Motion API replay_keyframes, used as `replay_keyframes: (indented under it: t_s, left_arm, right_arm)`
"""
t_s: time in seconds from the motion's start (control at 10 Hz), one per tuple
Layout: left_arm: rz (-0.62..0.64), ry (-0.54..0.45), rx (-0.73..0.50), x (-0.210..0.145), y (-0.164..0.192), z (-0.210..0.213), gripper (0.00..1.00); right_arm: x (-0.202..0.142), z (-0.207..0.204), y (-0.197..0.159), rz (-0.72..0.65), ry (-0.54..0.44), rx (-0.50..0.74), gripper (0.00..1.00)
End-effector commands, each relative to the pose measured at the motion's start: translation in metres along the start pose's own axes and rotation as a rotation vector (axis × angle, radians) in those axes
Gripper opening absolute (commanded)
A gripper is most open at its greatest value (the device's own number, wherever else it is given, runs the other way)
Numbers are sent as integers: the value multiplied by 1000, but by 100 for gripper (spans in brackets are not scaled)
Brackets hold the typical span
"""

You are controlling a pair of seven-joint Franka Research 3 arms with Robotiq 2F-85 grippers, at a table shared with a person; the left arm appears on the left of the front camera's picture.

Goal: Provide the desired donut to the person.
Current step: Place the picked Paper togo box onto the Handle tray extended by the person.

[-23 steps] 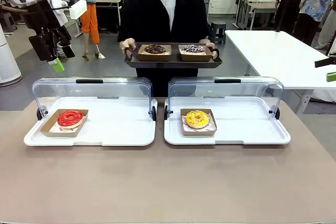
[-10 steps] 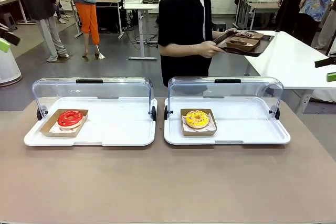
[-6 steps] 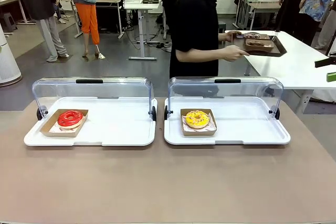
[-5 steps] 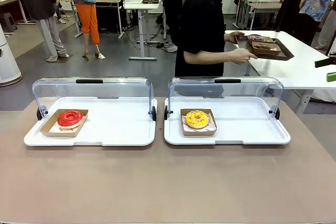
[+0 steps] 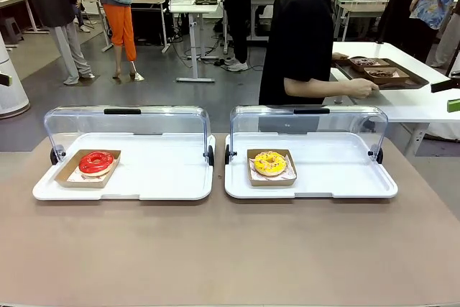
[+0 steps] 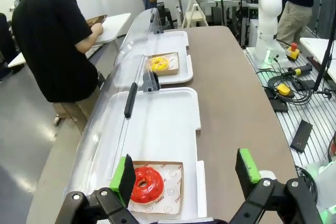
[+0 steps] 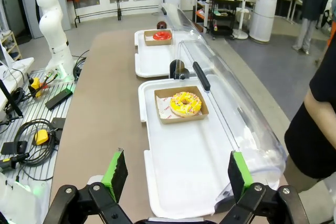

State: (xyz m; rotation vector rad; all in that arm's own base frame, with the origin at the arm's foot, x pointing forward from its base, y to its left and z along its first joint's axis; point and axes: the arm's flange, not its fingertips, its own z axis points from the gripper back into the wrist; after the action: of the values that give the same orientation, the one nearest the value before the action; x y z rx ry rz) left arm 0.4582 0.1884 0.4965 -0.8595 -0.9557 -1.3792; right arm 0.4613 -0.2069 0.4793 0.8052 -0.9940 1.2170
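Observation:
A red-glazed donut (image 5: 95, 162) lies in a cardboard tray on the left white tray (image 5: 144, 183). A yellow sprinkled donut (image 5: 270, 163) lies likewise on the right white tray (image 5: 338, 185). The person (image 5: 302, 34) in black stands side-on beyond the right tray, hands on a dark tray of chocolate donuts (image 5: 381, 73) on a white side table. My left gripper (image 6: 185, 171) hangs open above the red donut (image 6: 146, 183), nothing between its fingers. My right gripper (image 7: 176, 172) is open too, high over the near end of its tray, short of the yellow donut (image 7: 184, 103).
Both clear lids (image 5: 126, 124) (image 5: 309, 124) stand raised at the trays' far edges. The brown tabletop (image 5: 230, 249) in front of the trays is bare. The white side table (image 5: 402, 98) stands at the far right. Other people and tables are farther back.
The person turned away from the trays and carried the dark tray of chocolate donuts right, setting it on the side table. My left arm drew out of the front view.

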Motion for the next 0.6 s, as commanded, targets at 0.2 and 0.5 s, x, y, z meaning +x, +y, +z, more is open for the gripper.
replay_keyframes:
  t_s: [0.2, 0.5]
  left_arm:
    - [63, 78, 59, 2, 7, -7, 100]
    - [77, 96, 87, 2, 9, -7, 100]
  right_arm:
    - [1, 0, 0, 1, -4, 5, 100]
    - [1, 0, 0, 1, -4, 5, 100]
